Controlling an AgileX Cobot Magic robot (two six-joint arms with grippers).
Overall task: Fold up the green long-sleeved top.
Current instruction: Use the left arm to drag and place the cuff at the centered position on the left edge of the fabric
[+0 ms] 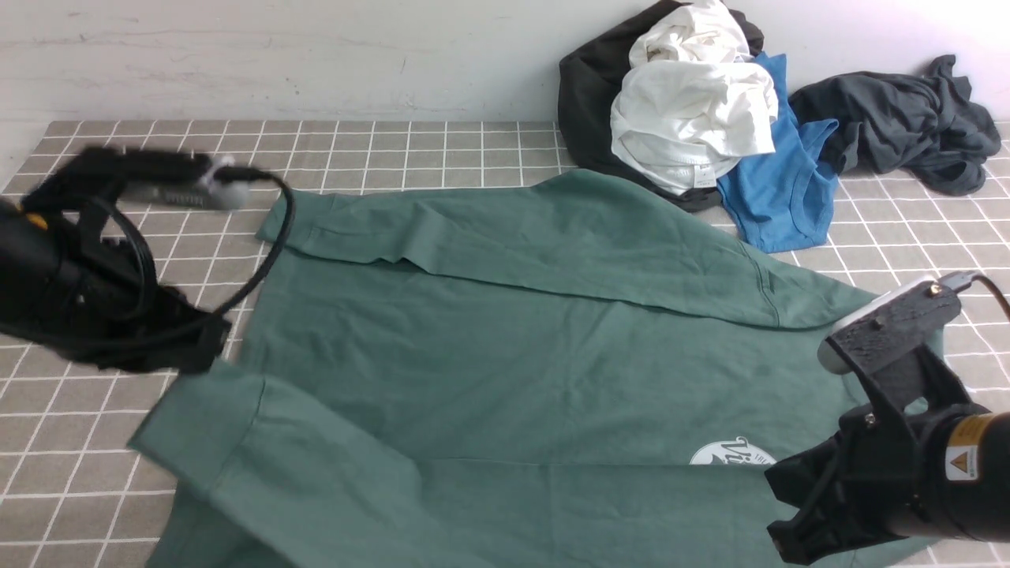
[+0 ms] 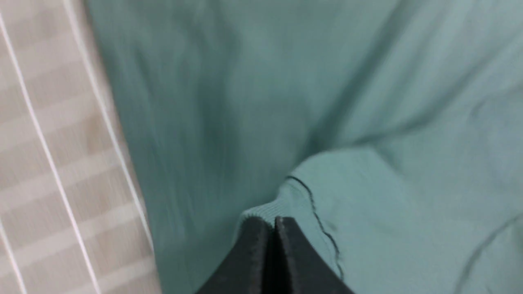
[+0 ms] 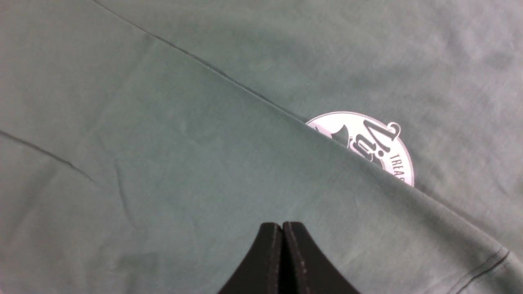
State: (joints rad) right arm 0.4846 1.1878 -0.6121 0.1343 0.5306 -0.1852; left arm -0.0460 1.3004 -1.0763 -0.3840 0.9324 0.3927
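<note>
The green long-sleeved top (image 1: 513,355) lies spread across the tiled table, one sleeve folded over its far edge and another over its near edge. Its white round logo (image 1: 730,455) is half covered by the near fold; it also shows in the right wrist view (image 3: 367,143). My left gripper (image 1: 201,351) is at the top's left edge, blurred. In the left wrist view it (image 2: 273,222) is shut on a ribbed cuff (image 2: 286,200) of the top. My right gripper (image 1: 781,513) hangs over the top's near right part. In its wrist view it (image 3: 282,226) is shut, nothing visible between the jaws.
A heap of clothes lies at the back right against the wall: a black garment (image 1: 588,102), a white one (image 1: 694,110), the bright blue sleeveless top (image 1: 789,181) and the dark grey garment (image 1: 899,126). The tiled table (image 1: 394,150) shows bare behind and left of the top.
</note>
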